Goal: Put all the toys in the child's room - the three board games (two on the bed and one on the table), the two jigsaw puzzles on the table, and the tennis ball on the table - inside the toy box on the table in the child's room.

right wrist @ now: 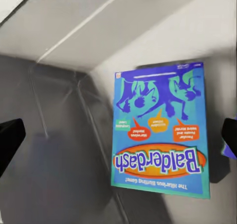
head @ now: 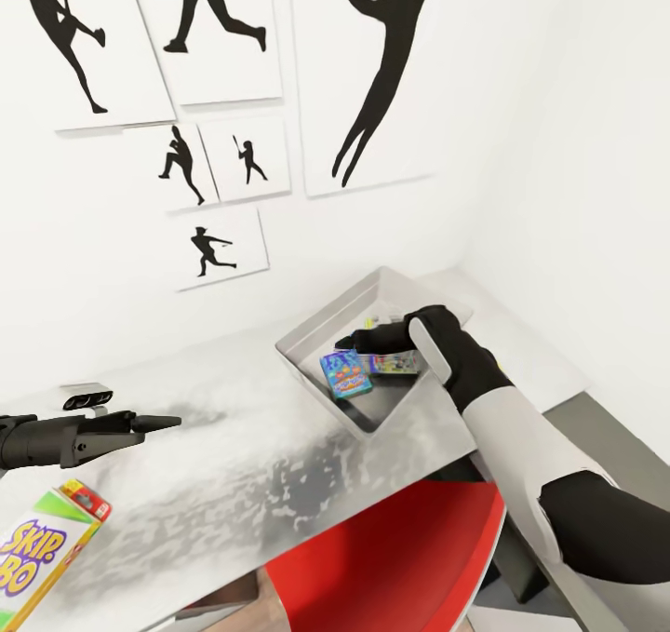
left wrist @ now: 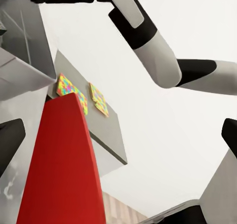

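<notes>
Right tool (head: pixel 358 342) open over bin (head: pixel 312 357), centre right, blue game (head: pixel 345 373) released inside. Left tool (head: pixel 154 422) open, empty. Skip-Bo (head: pixel 42 553) lower left; puzzles (left wrist: pixel 81 96) on table (head: pixel 233 469) remaining.

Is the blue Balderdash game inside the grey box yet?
Yes, inside. The blue game lies on the toy box floor, walls around it, under the open right gripper.

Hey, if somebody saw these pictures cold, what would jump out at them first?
Probably the black silhouette pictures on the white wall, then the right tool reaching into the grey toy box on the table, over a blue Balderdash game box lying inside. Next, the red chair below the table edge and the Skip-Bo box at the lower left, under the left tool.
</notes>
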Robot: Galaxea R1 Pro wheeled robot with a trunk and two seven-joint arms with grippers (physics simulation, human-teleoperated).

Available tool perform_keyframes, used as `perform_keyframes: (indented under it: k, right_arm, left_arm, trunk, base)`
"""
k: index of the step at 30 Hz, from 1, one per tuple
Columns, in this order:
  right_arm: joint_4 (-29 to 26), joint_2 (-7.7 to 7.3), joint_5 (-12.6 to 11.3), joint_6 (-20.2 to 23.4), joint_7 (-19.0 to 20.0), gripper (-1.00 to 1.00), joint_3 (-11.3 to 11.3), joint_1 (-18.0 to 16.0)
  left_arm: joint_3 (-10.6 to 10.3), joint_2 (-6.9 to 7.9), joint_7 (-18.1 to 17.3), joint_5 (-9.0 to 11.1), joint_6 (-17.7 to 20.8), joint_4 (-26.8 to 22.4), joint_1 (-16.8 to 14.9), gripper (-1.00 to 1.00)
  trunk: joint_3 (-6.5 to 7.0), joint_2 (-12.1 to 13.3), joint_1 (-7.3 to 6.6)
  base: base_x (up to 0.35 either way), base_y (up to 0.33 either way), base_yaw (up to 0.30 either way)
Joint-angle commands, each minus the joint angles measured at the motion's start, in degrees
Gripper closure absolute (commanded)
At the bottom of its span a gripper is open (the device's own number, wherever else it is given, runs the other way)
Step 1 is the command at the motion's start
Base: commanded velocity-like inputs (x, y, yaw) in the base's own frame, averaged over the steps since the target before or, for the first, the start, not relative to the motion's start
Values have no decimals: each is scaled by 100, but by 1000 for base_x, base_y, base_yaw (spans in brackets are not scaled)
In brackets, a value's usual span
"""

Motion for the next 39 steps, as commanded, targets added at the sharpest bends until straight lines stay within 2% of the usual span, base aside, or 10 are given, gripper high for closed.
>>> perform_keyframes:
  k: [1,9,13,21,25,28,32,36,38,39]
  right_arm:
    - [-98,-2,60,64,49,-100,-50,18]
    - [-1230,-26,58,485,49,-100,-337,402]
    - [-2055,-35,52,610,55,-100,-649,816]
    - [-4000,-45,-23,638,106,-100,-1313,2144]
    - [-4396,-50,-265,638,249,-100,-1563,2691]
    - [-4525,-53,-463,638,708,-100,-1765,3008]
    - [-4570,-58,-533,590,1511,-100,-2081,3119]
    - [-4590,-73,-560,233,2881,-100,-2702,3218]
    - [-4591,-87,-563,105,3287,-100,-2867,3331]
    - [-4591,-98,-564,-11,3663,-100,-3002,3484]
  left_arm:
    - [-18,8,-12,26,62,1,-6,-100]
    - [-18,8,-12,26,59,2,-6,-100]
    - [-18,15,-12,26,58,2,-6,-100]
    - [-18,13,-12,19,57,2,-6,-100]
    - [-18,13,-12,19,57,2,-6,-100]
    - [-18,10,-12,17,57,3,-6,-100]
    - [-18,13,-12,17,57,2,-6,-100]
    - [-18,9,-12,17,52,2,-6,-100]
    - [-18,9,-12,17,51,2,-6,-100]
    - [-18,8,-12,17,50,2,-6,-100]
  trunk:
    - [0,-10,4]
    - [75,-10,4]
    - [113,-10,4]
    - [189,-10,4]
    - [227,-10,4]
    - [255,-10,4]
    - [293,-10,4]
    - [331,-10,4]
    - [350,-10,4]
    - [360,-10,4]
  base:
    - [0,0,0]
    - [0,0,0]
    - [0,0,0]
    - [0,0,0]
    - [0,0,0]
    - [0,0,0]
    - [0,0,0]
    - [0,0,0]
    - [0,0,0]
    - [0,0,0]
